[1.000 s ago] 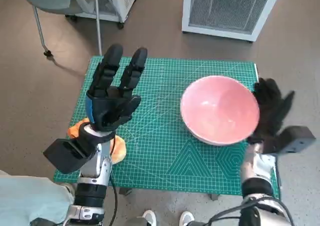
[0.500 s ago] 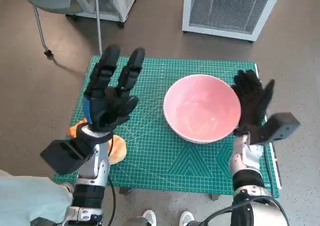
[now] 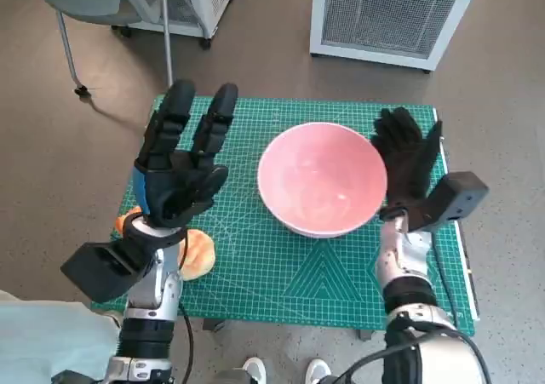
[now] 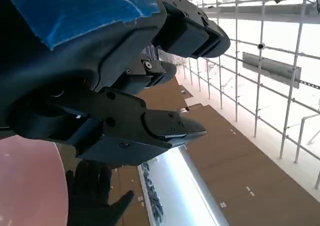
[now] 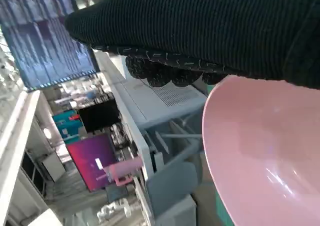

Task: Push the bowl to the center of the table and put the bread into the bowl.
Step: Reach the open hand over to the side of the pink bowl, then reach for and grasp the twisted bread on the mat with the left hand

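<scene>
Bowl (image 3: pixel 322 188): near table (image 3: pixel 281 273) centre, right hand (image 3: pixel 409 164) flat against its 3 o'clock rim, holding nothing; bread (image 3: pixel 194 252) at 7 o'clock beneath left hand (image 3: pixel 179 171), spread, empty.

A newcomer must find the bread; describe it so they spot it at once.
Start at the green cutting mat on the table. Go to its near left corner, beneath the raised left hand. The bread is the small golden-brown lump there, not far from the big pink bowl.

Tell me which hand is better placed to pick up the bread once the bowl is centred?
The left. The bread lies at the mat's near left corner, just below the raised, empty left hand. The right hand is flat against the far side of the pink bowl, which lies between it and the bread.
</scene>
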